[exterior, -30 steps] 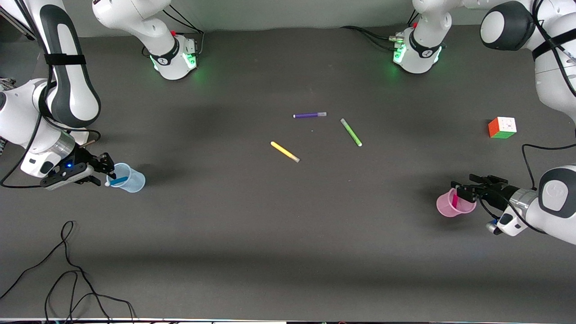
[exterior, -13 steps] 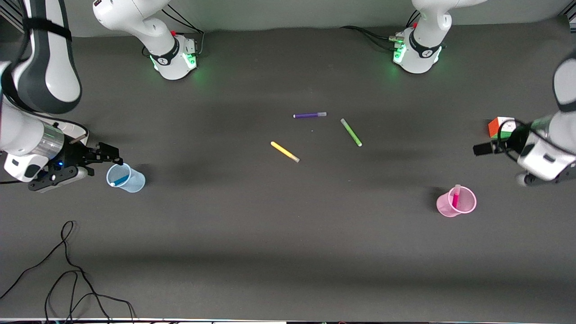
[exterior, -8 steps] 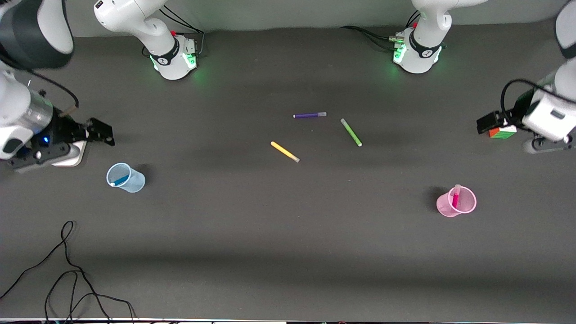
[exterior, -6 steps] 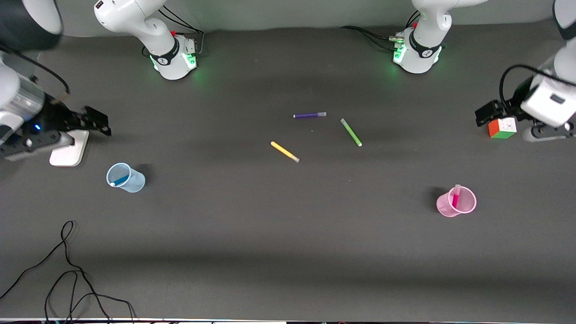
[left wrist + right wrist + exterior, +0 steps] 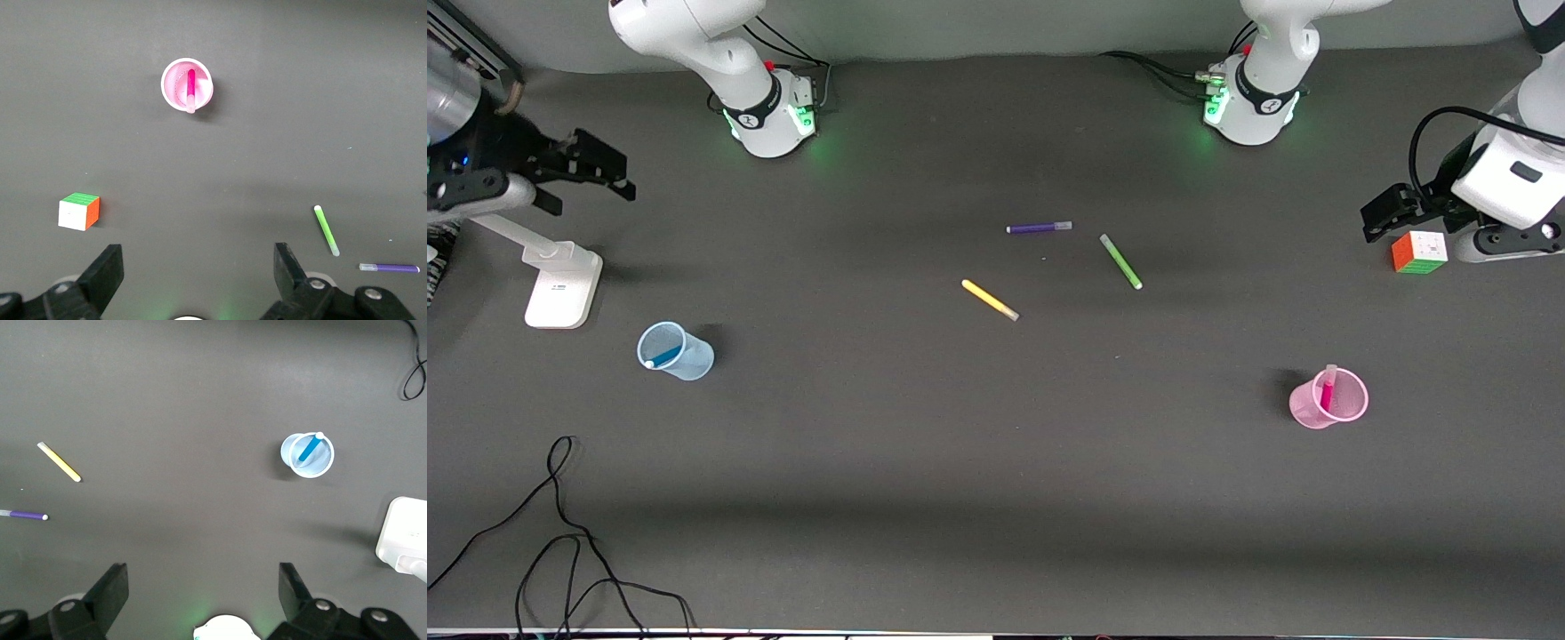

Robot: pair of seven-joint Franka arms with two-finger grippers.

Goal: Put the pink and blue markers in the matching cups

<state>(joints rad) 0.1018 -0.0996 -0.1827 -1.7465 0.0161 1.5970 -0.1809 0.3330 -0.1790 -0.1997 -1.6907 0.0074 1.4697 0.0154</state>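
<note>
Markers (image 5: 1328,391) remain in cups (image 5: 1343,411); both tools lifted away, empty.

No text, label, brand or number can be read anywhere. The white stand base (image 5: 562,286) near the tabletop edge at the right arm's end carries a small dark mark, too small to make out.

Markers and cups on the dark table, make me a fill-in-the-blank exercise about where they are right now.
1. The hot pink felt-tip marker stands in the translucent ____ cup.
2. The bright blue felt-tip marker leans in the translucent pale ____ cup.
3. Three thin markers lie on the table: purple, green and ____.

Answers: pink; blue; yellow
</note>
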